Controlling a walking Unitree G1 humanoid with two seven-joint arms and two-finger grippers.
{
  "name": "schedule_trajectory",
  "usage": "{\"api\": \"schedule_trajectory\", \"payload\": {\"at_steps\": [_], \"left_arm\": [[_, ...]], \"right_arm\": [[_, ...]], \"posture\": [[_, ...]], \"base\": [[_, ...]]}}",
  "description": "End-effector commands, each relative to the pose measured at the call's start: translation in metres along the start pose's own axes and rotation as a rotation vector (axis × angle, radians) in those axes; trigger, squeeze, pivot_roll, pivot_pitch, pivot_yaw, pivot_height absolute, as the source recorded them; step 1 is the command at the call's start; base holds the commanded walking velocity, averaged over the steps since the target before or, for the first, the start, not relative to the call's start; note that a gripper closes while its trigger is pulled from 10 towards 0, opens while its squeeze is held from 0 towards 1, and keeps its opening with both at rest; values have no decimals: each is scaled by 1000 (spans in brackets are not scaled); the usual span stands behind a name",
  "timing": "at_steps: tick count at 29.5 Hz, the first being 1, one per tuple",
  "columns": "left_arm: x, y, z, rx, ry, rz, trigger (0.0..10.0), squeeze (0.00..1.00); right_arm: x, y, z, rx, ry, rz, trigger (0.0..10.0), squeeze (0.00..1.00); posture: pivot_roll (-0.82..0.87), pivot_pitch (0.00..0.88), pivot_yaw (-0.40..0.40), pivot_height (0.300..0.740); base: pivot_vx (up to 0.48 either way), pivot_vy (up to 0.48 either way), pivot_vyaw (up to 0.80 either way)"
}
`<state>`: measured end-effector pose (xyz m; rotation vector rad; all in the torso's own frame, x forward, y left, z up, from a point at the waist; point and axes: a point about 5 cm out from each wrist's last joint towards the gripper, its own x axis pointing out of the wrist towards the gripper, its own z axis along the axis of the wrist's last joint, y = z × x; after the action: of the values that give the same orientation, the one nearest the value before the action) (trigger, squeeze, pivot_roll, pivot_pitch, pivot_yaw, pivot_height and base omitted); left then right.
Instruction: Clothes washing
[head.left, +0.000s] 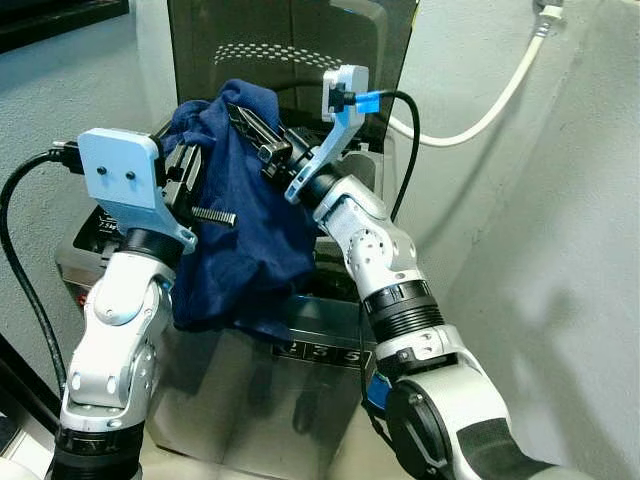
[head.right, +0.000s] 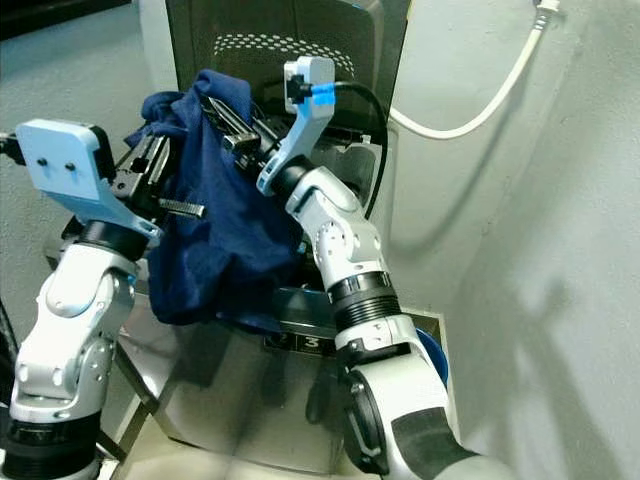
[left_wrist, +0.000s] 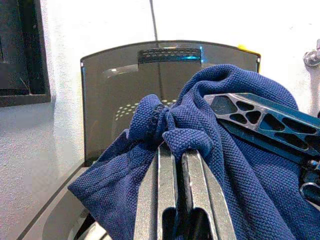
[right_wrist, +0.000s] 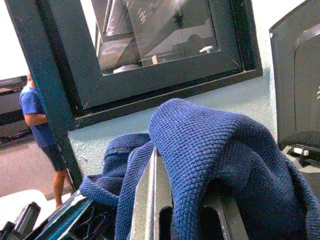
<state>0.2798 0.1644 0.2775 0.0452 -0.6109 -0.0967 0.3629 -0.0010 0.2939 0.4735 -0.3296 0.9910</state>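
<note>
Above the open top-loading washer, the left pincer pinches a bunched fold of the navy garment, fingers pressed together on the knit. The right pincer holds the same cloth from the other side; fabric drapes over its fingers, which appear closed on it. Most of the garment hangs between and below both pincers, in front of the raised lid. Done well, both arms would carry the cloth over the drum opening before letting go.

We see a dark navy knitted cotton garment, crumpled and draped, hanging above the open top-loading grey metal washing machine, its raised smoked lid standing at twelve o'clock behind it.
</note>
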Motion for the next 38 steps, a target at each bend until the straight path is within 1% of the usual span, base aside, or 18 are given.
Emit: {"api": "schedule_trajectory", "payload": {"at_steps": [1, 24, 28, 29, 31, 32, 34, 35, 36, 38], "left_arm": [[3, -1, 8, 15, -33, -15, 10000, 0], [5, -5, 13, 20, -53, -30, 10000, 0], [6, -11, 15, -4, -56, -66, 10000, 0], [6, -15, 16, -7, -56, -88, 10000, 0], [6, -15, 16, -7, -56, -88, 10000, 0], [7, -18, 16, -13, -55, -104, 10000, 0], [7, -18, 16, -13, -55, -104, 10000, 0], [7, -18, 16, -12, -50, -103, 10000, 0], [7, -18, 16, -12, -50, -103, 10000, 0], [8, -10, 9, 28, -16, -55, 10000, 0]], "right_arm": [[0, 1, -1, 3, -14, 3, 0, 0], [1, 4, 1, 3, -27, 18, 0, 0], [1, 4, 2, 0, -27, 18, 0, 0], [1, 3, 2, -6, -23, 17, 0, 0], [1, 3, 2, -6, -23, 17, 0, 0], [1, 2, 1, -24, -9, 11, 0, 0], [1, 2, 1, -24, -9, 11, 0, 0], [1, 1, -2, -53, 18, 2, 0, 0], [1, 1, -2, -53, 18, 2, 0, 0], [1, -1, -9, -104, 75, -12, 0, 0]], "posture": [[296, 0, -101, 740], [296, 0, -100, 740], [296, 0, -101, 740], [295, 0, -101, 740], [295, 0, -101, 740], [293, 0, -103, 740], [293, 0, -103, 740], [294, 0, -106, 740], [294, 0, -106, 740], [293, 0, -110, 740]], "base": [[277, 0, 0], [298, 0, 0], [127, 0, 0], [0, 0, 0], [0, 0, 0], [0, 0, 0], [0, 0, 0], [0, 0, 0], [0, 0, 0], [0, 0, 0]]}}
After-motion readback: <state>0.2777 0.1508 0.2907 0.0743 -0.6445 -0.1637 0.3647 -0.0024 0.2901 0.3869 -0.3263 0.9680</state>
